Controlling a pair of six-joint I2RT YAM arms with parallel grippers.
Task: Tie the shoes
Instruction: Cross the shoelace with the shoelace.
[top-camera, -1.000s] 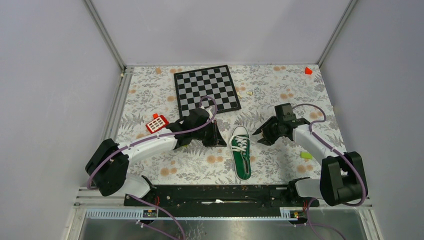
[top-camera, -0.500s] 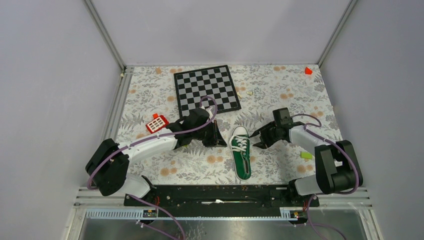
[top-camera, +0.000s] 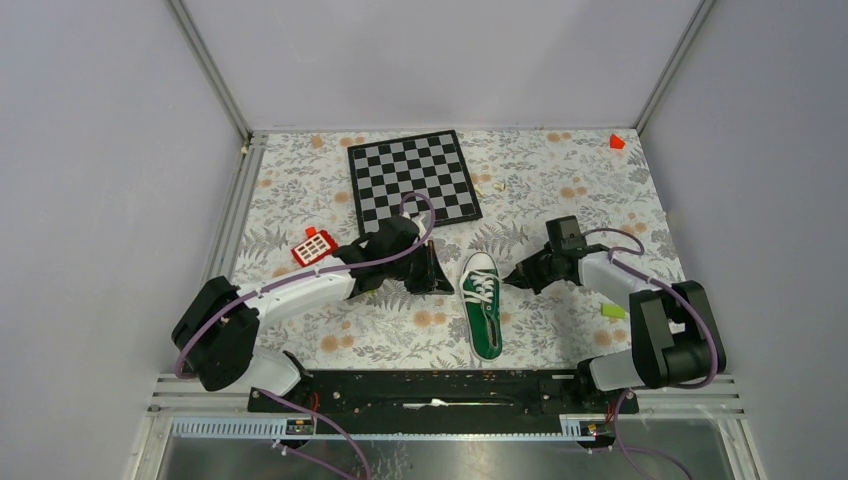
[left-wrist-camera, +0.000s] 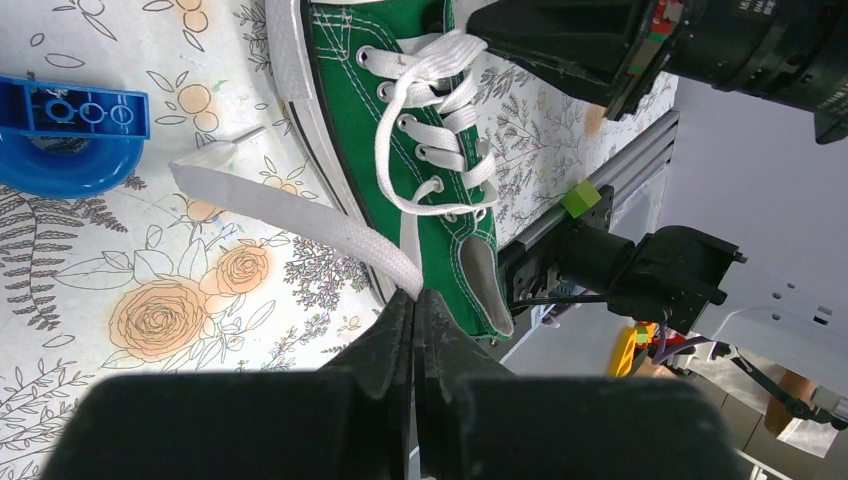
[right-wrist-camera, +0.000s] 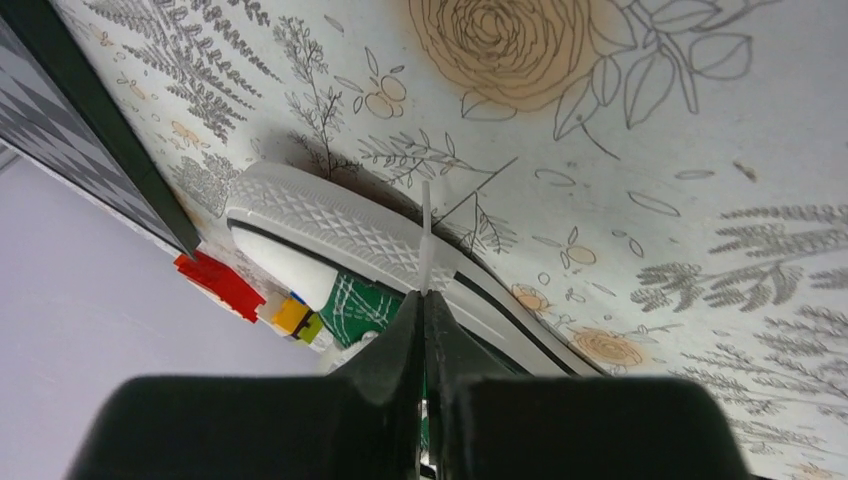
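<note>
Two claws shut: left claw pinches flat white lace end, right claw pinches other lace end, green canvas sneaker mid-frame between them.

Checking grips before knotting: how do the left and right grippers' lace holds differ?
The left gripper trails a long flat lace tail across the cloth; right gripper shows only a short lace tip. The left gripper sits left of the shoe, right gripper right of it. Both are shut.
</note>
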